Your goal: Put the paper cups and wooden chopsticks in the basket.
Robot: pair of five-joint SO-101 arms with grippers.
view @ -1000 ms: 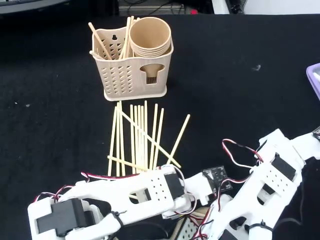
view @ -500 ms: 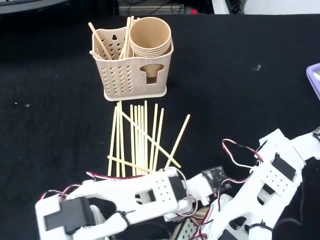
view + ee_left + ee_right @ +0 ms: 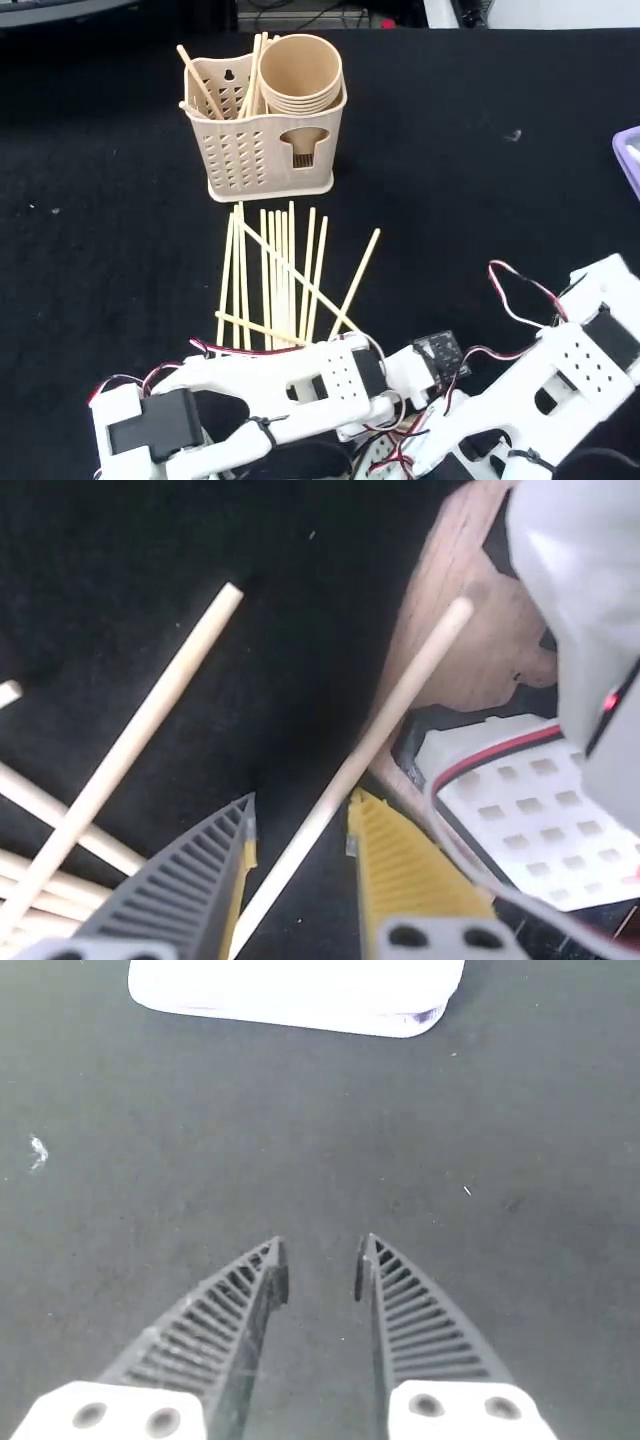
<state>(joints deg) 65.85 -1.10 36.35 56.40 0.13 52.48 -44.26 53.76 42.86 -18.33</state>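
A beige perforated basket point(image 3: 262, 150) stands at the back of the black mat. A stack of paper cups point(image 3: 300, 70) sits in one compartment and a few chopsticks point(image 3: 250, 75) lean in the other. Several loose wooden chopsticks point(image 3: 280, 270) lie in front of it. In the left wrist view my left gripper point(image 3: 298, 825) is open low over the mat, its fingers on either side of one chopstick point(image 3: 385, 720) without pressing it. More chopsticks point(image 3: 130, 750) lie beside it. My right gripper point(image 3: 322, 1255) hangs narrowly open over bare mat, holding nothing.
A lilac-white container point(image 3: 300, 990) lies beyond the right gripper, also at the table's right edge point(image 3: 628, 155). Both white arms point(image 3: 290, 385) point(image 3: 560, 370) crowd the near edge. A wooden board point(image 3: 470, 630) and white arm parts point(image 3: 580, 610) sit close by the left gripper.
The right arm has swung to the right. The left arm has shifted slightly right. Basket and loose chopsticks have not moved.
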